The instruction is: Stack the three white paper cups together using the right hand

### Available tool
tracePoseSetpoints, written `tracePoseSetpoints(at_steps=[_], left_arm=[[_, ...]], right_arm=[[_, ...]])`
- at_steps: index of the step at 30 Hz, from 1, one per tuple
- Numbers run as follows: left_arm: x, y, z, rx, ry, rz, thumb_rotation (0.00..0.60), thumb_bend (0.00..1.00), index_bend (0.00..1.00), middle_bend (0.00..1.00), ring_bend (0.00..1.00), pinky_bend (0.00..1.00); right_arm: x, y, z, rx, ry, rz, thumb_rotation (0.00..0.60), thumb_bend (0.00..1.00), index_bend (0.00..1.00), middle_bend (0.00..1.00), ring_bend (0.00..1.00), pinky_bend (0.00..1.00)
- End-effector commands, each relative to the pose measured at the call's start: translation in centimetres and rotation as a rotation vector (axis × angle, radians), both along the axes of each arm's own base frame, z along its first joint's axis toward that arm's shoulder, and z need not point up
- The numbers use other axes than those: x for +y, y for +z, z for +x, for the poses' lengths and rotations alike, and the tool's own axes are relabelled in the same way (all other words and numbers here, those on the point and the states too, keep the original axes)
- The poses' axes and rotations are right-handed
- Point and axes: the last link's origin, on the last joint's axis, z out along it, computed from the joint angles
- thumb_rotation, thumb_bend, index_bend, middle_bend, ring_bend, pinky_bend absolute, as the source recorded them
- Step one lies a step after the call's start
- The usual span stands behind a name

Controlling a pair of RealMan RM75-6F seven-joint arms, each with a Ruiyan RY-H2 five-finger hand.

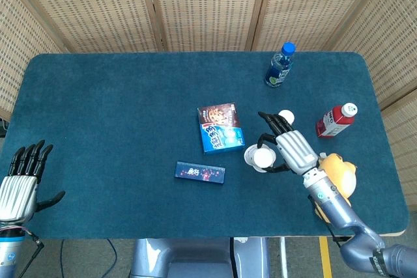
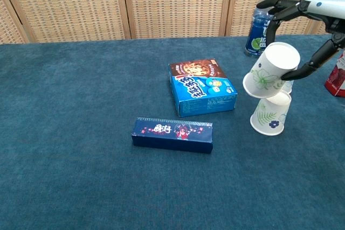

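My right hand (image 1: 291,150) holds a white paper cup (image 1: 259,159) in the air, mouth tilted down and to the left. In the chest view this held cup (image 2: 269,71) hangs just above a second cup (image 2: 269,115) that stands upside down on the blue table (image 2: 81,133); whether they touch is unclear. The right hand's fingers (image 2: 281,6) arch over the held cup. The third cup (image 1: 285,117) stands just behind the hand, partly covered by its fingertips. My left hand (image 1: 23,183) hovers off the table's front left corner, fingers spread, holding nothing.
A blue snack box (image 2: 204,87) and a long dark box (image 2: 172,134) lie left of the cups. A blue-labelled bottle (image 2: 263,22) stands behind them, a red bottle (image 1: 335,120) to the right. A yellow plush toy (image 1: 337,177) lies by the right forearm.
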Motion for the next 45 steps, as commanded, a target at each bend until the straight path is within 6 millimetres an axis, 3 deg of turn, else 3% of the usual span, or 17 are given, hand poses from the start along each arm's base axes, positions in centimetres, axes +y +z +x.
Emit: tracePoseSetpoints(at_steps=[1, 11, 38, 45], left_arm=[[0.1, -0.1, 0.0, 0.0, 0.002, -0.001, 0.6, 0.08, 0.0, 0.0, 0.0, 0.0], [0.1, -0.2, -0.1, 0.004, 0.003, -0.003, 0.6, 0.08, 0.0, 0.0, 0.0, 0.0], [0.0, -0.3, 0.0, 0.006, -0.005, -0.01, 0.6, 0.08, 0.0, 0.0, 0.0, 0.0], [-0.1, -0.2, 0.1, 0.003, -0.009, -0.006, 0.6, 0.08, 0.0, 0.0, 0.0, 0.0]], right_arm=[[-0.9, -0.8, -0.9, 0.018, -0.045, 0.009, 0.6, 0.16, 0.55, 0.03, 0.0, 0.0], [-1.1, -1.4, -2.3, 0.042, -0.086, 0.023, 0.6, 0.16, 0.55, 0.03, 0.0, 0.0], [-0.5, 0.2, -1.2, 0.07, -0.078, -0.004, 0.6, 0.16, 0.52, 0.02, 0.0, 0.0], [-0.7, -0.3, -1.6, 0.08, -0.099, 0.007, 0.6, 0.16, 0.52, 0.02, 0.0, 0.0]])
